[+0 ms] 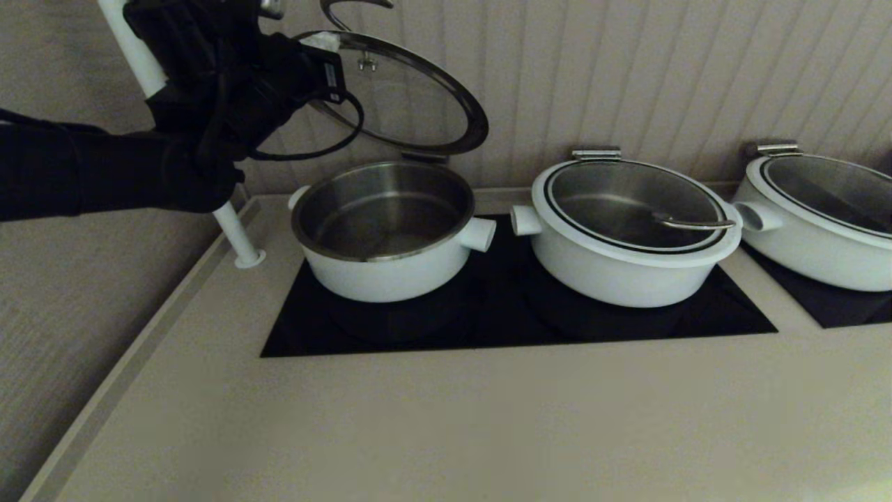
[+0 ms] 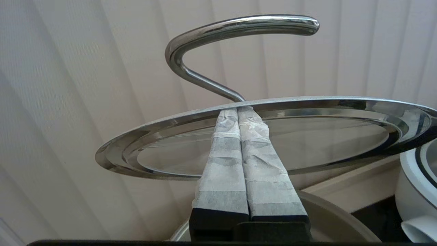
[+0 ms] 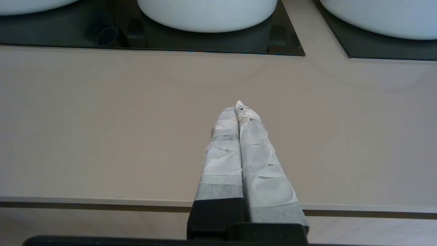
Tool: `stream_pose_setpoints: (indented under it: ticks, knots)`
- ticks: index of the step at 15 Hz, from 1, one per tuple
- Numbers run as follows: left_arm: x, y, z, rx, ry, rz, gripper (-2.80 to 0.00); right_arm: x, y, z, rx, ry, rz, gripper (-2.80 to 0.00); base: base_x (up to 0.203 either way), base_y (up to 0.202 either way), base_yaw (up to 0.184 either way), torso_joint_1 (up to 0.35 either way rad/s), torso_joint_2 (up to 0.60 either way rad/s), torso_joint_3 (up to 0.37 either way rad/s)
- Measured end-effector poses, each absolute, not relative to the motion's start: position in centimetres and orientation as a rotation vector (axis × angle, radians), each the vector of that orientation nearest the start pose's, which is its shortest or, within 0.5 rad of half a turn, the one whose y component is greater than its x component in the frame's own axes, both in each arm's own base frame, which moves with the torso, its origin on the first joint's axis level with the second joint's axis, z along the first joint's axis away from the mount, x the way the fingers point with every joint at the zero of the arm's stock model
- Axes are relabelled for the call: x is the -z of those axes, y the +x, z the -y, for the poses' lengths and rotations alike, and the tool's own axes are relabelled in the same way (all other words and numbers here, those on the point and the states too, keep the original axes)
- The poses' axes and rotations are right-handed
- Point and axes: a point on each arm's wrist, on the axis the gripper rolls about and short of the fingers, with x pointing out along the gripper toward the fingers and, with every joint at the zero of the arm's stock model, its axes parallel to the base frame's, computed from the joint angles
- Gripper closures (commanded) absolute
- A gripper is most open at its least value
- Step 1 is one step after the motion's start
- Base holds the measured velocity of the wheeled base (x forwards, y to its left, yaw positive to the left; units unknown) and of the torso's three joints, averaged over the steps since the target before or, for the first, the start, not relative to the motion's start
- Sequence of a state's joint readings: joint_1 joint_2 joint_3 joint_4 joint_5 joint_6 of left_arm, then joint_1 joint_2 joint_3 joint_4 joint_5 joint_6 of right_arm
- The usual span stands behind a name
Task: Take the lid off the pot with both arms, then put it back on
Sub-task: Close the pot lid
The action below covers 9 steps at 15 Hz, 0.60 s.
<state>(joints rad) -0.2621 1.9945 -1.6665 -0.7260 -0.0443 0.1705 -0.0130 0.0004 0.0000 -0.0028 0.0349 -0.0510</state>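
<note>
lid raised over open pot, left arm only

right gripper [image 3: 239, 107] sits nearest, low over the bare front of the counter [image 3: 102, 119], taped fingers pressed together on nothing. further back, the left arm [image 1: 104, 174] reaches in from the left, wrist raised high. left gripper [image 2: 238, 111] has its fingers closed together, tips against the underside rim of the lid [image 2: 334, 136]. the lid hangs tilted above the pot [image 1: 390, 230], which stands uncovered on the black cooktop [image 1: 488, 321], stub handle pointing right.
</note>
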Motion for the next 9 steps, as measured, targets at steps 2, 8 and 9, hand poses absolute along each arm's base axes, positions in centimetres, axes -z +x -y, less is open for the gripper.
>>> stream_pose_setpoints:
  ticks: [2, 8, 9]
  knots:
    - [-32.7, 39.3, 10.7, 0.268, 0.125, 0.417, 0.00, -7.6, -2.3, -0.1, -0.022, -0.051, 0.003, 0.00, 0.000, 0.000, 0.000, 0.000, 0.00, 0.000]
    - [-33.6, 38.5, 10.4, 0.267, 0.125, 0.427, 0.00, -7.6, -2.3, -0.1, -0.022, -0.051, 0.003, 0.00, 0.000, 0.000, 0.000, 0.000, 0.00, 0.000]
    - [-33.9, 38.3, 10.4, 0.265, 0.124, 0.438, 0.00, -7.6, -2.3, -0.1, -0.022, -0.051, 0.003, 0.00, 0.000, 0.000, 0.000, 0.000, 0.00, 0.000]
